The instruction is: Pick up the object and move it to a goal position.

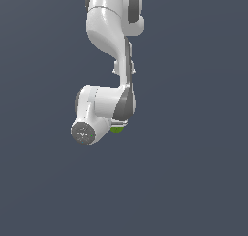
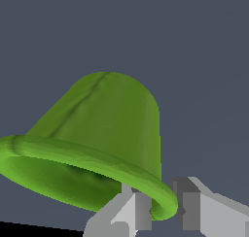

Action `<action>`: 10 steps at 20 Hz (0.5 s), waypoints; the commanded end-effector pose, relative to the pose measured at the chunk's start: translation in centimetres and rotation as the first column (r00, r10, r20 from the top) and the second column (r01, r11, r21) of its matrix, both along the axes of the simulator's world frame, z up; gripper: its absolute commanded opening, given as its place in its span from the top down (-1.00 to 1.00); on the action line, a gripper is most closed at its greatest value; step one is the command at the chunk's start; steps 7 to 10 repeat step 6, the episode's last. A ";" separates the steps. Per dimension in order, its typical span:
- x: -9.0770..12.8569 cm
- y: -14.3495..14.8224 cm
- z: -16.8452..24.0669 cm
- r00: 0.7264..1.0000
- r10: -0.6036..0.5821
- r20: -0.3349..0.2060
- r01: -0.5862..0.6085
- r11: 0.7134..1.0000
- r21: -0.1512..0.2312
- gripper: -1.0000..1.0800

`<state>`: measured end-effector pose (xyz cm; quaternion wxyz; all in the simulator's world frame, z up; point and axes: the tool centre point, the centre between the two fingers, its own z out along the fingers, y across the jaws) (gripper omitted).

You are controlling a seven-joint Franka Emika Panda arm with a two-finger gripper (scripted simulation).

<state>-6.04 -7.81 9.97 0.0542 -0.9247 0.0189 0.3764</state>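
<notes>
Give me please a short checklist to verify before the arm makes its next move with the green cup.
1. Green cup between the fingers of the hand: ok; its rim sits between them in the wrist view.
2. Grip deep enough: not ok; only the rim edge is caught.
3. Fingers pressing firmly on the rim: cannot tell.
4. Cup lifted off the surface: cannot tell.
5. Cup visible in the exterior view: not ok; the arm hides nearly all of it.
6. Goal position visible: not ok; neither view shows a marker.

Flat, even simulator light over a dim slate backdrop, no cast shadows or glare, edges coarse and pixelated.
</notes>
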 end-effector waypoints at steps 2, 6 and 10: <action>0.1 -1.6 0.5 1.000 0.002 0.001 -0.002 1.000 0.001 1.00; 0.2 -2.0 0.6 1.000 0.003 0.002 -0.003 1.000 0.001 1.00; 0.2 -2.0 0.6 1.000 0.003 0.002 -0.003 1.000 0.001 1.00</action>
